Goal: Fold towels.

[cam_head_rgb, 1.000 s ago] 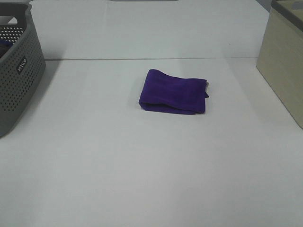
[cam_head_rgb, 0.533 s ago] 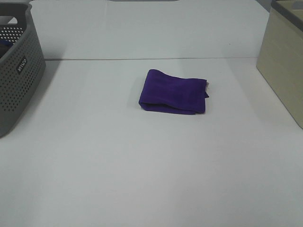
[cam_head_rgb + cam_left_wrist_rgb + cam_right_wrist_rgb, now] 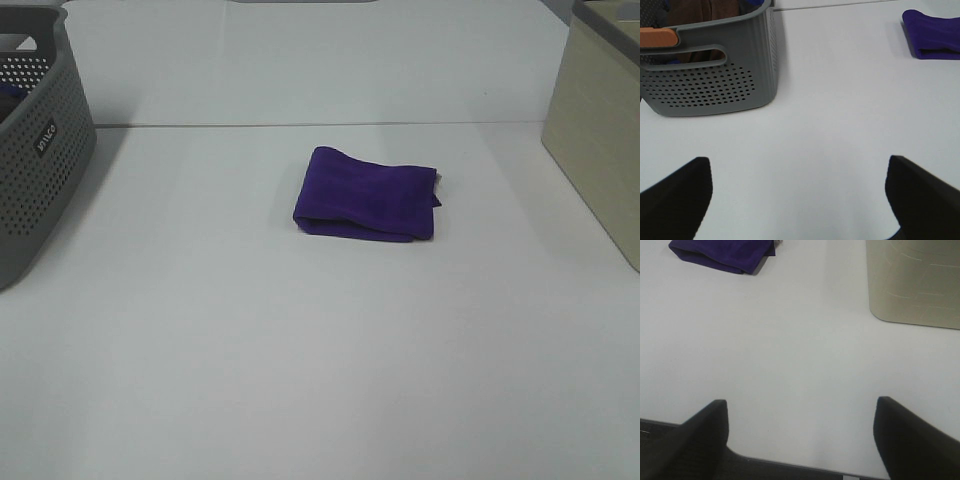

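So from the high cam you've got the towel point(image 3: 367, 194) sitting mid-table already folded into a compact rectangle, well apart from the grey basket point(image 3: 40, 150) on the left and the beige bin point(image 3: 600, 140) on the right, and neither arm is in shot

Left wrist cam: left gripper point(image 3: 797, 195) is spread wide, nothing between the jaws, just bare table under it; the basket is close by with some cloth inside, can't tell what exactly, and the towel peeks in at the far corner

Right wrist cam: right gripper point(image 3: 800, 432) is spread and empty too, bin beside it, towel well off

Looks to me like this towel is done, maybe a tidy-up on the loose right edge, then whatever's in the basket
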`<move>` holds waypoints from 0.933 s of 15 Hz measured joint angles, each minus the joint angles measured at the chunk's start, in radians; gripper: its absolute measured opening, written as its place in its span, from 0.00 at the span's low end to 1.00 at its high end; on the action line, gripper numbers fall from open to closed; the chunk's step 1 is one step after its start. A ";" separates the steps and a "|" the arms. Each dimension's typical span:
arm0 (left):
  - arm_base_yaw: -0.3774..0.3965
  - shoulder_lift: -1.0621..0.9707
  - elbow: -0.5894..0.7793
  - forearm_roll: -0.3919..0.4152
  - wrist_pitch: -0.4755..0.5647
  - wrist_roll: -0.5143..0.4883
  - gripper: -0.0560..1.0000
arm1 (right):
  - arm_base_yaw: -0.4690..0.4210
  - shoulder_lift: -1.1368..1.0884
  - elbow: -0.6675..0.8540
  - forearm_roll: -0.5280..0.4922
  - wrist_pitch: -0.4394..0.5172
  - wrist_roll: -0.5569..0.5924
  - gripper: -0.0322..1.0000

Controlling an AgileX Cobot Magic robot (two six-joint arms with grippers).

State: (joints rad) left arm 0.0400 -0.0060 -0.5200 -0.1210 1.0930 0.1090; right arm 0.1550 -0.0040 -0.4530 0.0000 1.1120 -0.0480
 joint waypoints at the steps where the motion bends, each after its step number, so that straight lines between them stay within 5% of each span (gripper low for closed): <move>1: 0.000 0.000 0.000 0.000 0.000 0.000 0.87 | 0.000 0.000 0.000 0.011 0.000 0.005 0.79; 14: 0.000 0.000 0.000 0.000 0.000 0.000 0.87 | 0.000 0.000 0.000 0.032 0.000 0.008 0.79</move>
State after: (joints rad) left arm 0.0400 -0.0060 -0.5200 -0.1210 1.0930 0.1090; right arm 0.1550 -0.0040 -0.4530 0.0320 1.1120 -0.0400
